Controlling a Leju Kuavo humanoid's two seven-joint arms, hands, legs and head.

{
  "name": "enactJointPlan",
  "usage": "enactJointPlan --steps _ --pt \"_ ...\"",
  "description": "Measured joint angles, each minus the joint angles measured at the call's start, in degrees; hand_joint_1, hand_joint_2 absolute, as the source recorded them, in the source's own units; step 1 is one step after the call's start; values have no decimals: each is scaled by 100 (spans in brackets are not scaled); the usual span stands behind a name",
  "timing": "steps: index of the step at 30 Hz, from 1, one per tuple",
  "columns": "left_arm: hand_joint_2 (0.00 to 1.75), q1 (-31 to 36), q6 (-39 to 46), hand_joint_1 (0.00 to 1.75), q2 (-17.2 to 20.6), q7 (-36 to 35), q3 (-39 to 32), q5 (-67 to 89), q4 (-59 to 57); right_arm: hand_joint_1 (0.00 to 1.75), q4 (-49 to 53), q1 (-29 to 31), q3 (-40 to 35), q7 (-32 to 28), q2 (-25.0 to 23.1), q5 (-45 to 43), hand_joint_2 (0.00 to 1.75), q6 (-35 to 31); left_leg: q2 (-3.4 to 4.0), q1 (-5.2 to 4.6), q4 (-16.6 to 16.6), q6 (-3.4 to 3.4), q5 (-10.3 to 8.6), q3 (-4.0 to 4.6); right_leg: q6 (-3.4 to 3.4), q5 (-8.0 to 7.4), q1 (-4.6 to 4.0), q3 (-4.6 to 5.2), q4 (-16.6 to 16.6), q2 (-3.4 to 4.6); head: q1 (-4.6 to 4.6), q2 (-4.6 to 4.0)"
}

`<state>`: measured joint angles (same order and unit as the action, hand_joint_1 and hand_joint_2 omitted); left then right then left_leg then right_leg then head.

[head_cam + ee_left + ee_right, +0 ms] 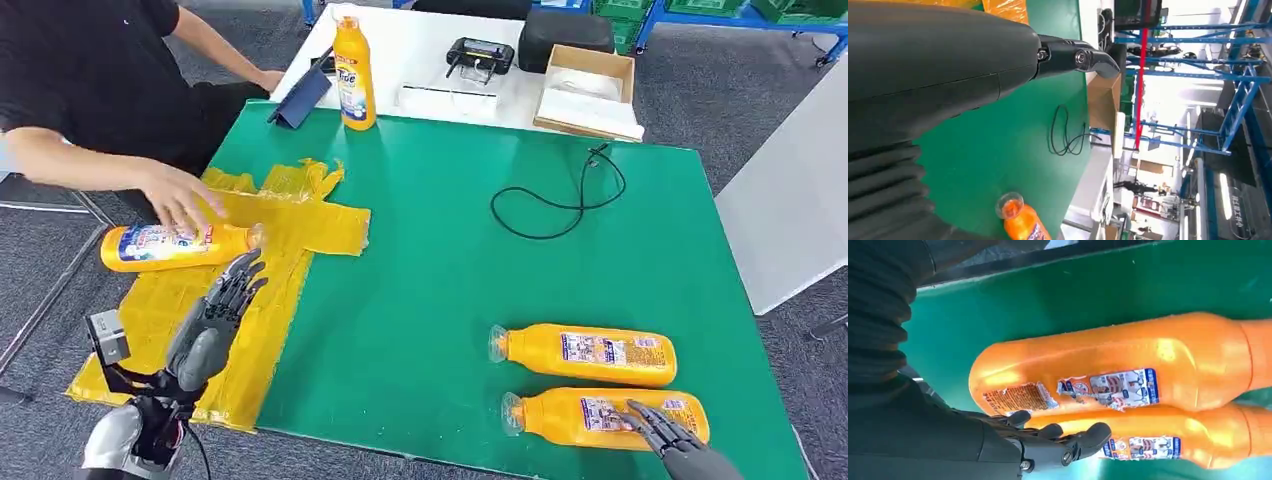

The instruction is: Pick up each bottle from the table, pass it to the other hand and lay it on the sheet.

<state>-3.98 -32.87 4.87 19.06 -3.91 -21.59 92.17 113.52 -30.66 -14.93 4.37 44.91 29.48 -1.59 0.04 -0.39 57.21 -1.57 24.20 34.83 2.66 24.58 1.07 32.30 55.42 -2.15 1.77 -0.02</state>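
left hand was released, fingers spread, hovering over the yellow sheet just beside a lying bottle, which a person's hand touched. right hand rested with loose fingers on the nearest bottle, not clasping it; second bottle lay just beyond on the green counter. upright bottle stood at the far edge.

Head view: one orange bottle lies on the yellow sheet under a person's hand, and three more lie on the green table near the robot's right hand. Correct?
Not quite: the head view shows two orange bottles lying by the right hand, the farther bottle and the nearer bottle, not three. The rest holds: one bottle lies on the yellow sheet under a person's hand. A further bottle stands upright at the far edge.
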Motion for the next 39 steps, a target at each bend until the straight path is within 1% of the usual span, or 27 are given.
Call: enactJointPlan --steps 5,11,17,21,24,29,33,39 --pt "175 0 -9 0 24 4 11 2 0 0 4 5 -64 166 96 142 175 -92 1 1 0 0 0 0 0 0 -1 0 0 0 -2 0" --pt "175 -116 -22 0 24 74 81 100 33 0 -15 16 -210 441 86 738 175 -271 3 1 0 0 1 1 0 0 0 3 0 1 2 0" --pt "175 -208 -17 0 20 116 146 177 83 0 -107 253 -341 518 -92 1111 175 -236 4 1 0 0 0 -1 0 0 -1 1 0 1 2 0" --pt "175 -329 -18 0 -20 181 149 241 98 0 -155 323 -394 577 -304 1441 175 -234 4 1 -1 1 0 -1 0 0 -1 0 0 1 2 0" --pt "175 -391 -24 0 -48 216 151 278 116 0 -197 379 -398 575 -476 1508 175 -247 4 1 -1 1 1 -1 0 0 -1 2 0 1 2 0" --pt "175 -387 -26 0 -61 162 151 254 138 0 -210 389 -164 361 -594 1456 175 -83 3 0 -1 0 1 -1 0 1 0 1 0 0 2 0" --pt "175 -388 -26 0 -61 151 151 245 144 0 -210 378 4 332 -640 1454 175 -35 3 0 0 0 0 -3 0 1 0 0 0 0 0 0" --pt "175 -402 -37 0 -61 146 149 184 166 0 -203 207 295 225 -669 1456 175 96 3 0 0 0 1 -1 0 1 0 0 0 0 2 0"
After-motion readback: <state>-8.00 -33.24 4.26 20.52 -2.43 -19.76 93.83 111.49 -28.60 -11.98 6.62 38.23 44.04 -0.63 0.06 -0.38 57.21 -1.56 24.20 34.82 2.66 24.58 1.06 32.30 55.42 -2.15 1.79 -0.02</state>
